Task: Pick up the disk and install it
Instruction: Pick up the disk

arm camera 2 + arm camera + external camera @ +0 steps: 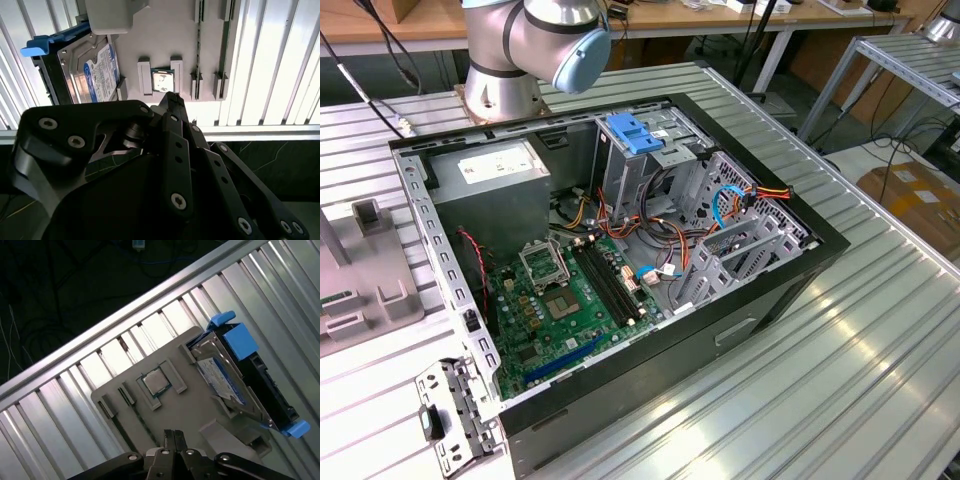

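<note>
The disk (95, 70) is a silver drive with a white and blue label and blue plastic rails, and it leans on its edge in a slot of a grey fixture plate (165, 35). In the first wrist view the disk (225, 377) stands at one end of the same plate (185, 410). My gripper (173, 436) hangs above the plate with its black fingers together and nothing between them. It is apart from the disk and closer to a small square chip (152, 381). In the second wrist view the gripper (172, 97) points at the chip (162, 81).
An open computer case (790, 290) lies on the ribbed metal table (880, 340). It holds a grey power-supply box (495, 175), a green motherboard (560, 300), loose cables and a drive cage with a light-blue latch (635, 132). The arm's base (520, 50) stands behind it.
</note>
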Robot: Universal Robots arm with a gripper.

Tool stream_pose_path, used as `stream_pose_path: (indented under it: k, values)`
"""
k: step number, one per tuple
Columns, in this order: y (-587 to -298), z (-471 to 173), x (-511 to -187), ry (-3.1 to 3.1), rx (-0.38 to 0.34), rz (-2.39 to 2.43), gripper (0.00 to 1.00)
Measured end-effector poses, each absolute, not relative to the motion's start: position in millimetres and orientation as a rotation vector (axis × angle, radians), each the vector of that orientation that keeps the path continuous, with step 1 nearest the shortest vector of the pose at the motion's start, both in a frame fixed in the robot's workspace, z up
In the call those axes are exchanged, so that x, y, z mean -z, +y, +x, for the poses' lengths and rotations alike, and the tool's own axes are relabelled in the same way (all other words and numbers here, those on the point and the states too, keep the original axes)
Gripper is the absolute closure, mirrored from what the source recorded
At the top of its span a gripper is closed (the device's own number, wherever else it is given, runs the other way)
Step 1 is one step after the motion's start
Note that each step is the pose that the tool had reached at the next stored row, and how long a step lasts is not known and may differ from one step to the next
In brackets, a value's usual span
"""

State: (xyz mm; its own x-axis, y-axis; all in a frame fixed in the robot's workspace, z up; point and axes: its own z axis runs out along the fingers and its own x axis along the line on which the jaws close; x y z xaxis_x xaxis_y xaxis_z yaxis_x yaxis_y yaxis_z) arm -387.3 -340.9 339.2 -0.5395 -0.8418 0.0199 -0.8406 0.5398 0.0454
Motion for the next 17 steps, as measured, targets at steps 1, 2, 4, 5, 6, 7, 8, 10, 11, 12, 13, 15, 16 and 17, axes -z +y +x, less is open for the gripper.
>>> stream_pose_path:
  k: [1, 2, 4, 5, 6, 7, 8, 10, 11, 12, 13, 15, 16, 17]
  values:
    - [-340.9, -387.4, -339.2, -2.712, 0.047, 1.506, 0.89]
    - [-340.9, -387.3, -339.2, -2.703, 0.046, 1.521, 0.89]
    - [-340.9, -387.4, -339.2, -2.685, 0.046, 1.552, 0.89]
    - [-340.9, -387.3, -339.2, -2.678, 0.045, 1.564, 0.89]
    - [-340.9, -387.3, -339.2, -2.669, 0.045, 1.578, 0.89]
    - [-340.9, -387.3, -339.2, -2.659, 0.045, 1.595, 0.89]
    - [-340.9, -387.3, -339.2, -2.651, 0.044, 1.608, 0.89]
    - [-340.9, -387.4, -339.2, -2.636, 0.044, 1.633, 0.89]
    - [-340.9, -387.3, -339.2, -2.62, 0.043, 1.657, 0.89]
    - [-340.9, -387.3, -339.2, -2.607, 0.043, 1.678, 0.89]
    - [-340.9, -387.3, -339.2, -2.599, 0.042, 1.69, 0.89]
    - [-340.9, -387.3, -339.2, -2.583, 0.042, 1.713, 0.89]
    - [-340.9, -387.3, -339.2, -2.576, 0.041, 1.724, 0.89]
    - [-340.9, -387.3, -339.2, -2.56, 0.041, 1.747, 0.89]
